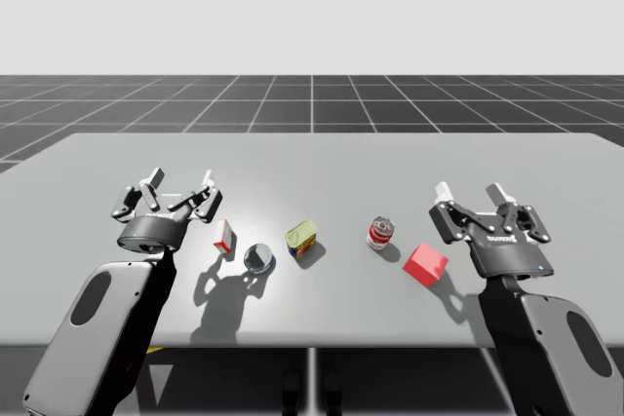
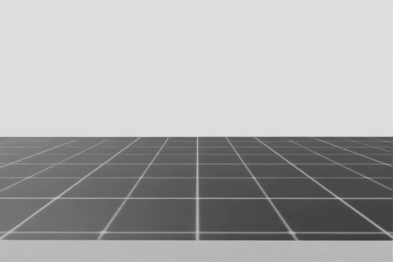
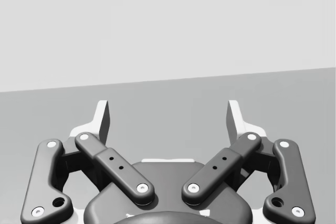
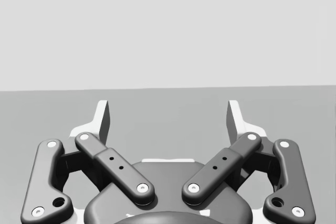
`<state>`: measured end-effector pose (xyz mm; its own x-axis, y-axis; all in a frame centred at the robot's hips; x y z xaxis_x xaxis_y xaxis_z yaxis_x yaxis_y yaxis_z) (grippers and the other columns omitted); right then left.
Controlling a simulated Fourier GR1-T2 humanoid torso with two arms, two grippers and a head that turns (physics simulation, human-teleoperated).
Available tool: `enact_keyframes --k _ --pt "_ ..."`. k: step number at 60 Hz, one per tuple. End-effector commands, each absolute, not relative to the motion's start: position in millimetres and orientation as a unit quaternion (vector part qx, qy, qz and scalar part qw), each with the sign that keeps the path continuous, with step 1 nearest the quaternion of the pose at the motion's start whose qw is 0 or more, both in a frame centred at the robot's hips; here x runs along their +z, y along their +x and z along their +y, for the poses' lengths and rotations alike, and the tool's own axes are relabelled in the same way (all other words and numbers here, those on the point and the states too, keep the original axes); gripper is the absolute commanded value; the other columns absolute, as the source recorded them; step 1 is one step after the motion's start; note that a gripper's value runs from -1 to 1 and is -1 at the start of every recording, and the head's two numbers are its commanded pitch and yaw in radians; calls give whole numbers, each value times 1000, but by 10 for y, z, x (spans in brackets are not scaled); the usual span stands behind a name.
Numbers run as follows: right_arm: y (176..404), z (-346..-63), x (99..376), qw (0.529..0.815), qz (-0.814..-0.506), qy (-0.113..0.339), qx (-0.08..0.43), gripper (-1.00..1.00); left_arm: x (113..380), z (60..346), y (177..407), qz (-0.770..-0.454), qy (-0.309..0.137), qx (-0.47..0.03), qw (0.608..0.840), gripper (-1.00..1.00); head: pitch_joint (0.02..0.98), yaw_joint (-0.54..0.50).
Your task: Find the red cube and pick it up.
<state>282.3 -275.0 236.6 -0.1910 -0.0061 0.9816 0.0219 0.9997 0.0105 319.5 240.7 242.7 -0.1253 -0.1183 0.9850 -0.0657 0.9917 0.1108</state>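
There was one red cube [image 1: 426, 265], a plain bright block with flat sides. It sat on the grey desk [image 1: 312, 168] near the front edge, toward the right side, just beside my right gripper [image 1: 470, 192] but not touching it. I also counted one small red and white box [image 1: 225, 237] and three cans: a red can [image 1: 379, 233], a yellow-green can [image 1: 302, 238] and a blue can [image 1: 258, 258]. My left gripper [image 1: 180, 185] and my right gripper both had their fingers spread wide and held nothing.
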Motion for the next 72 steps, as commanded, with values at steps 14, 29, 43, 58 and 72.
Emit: enact_keyframes --k 14,29,43,58,72 --pt "2820 -2777 2374 637 -770 -14 -21 -1000 2427 2406 3192 -750 62 -19 658 -1000 133 0" --pt "2845 -2786 2367 636 -771 -22 -22 -1000 2419 2413 3199 -751 66 -21 657 -1000 389 7" --pt "2860 -2793 2355 642 -766 -26 -20 -1000 2430 2426 3205 -749 59 -19 660 -1000 615 -3" --pt "2862 -2789 2352 643 -765 -26 -18 -1000 2438 2428 3205 -750 58 -20 659 -1000 766 -64" --pt "2869 -2786 2343 643 -765 -31 -15 -1000 2444 2419 3205 -750 54 -22 659 -1000 849 -218"
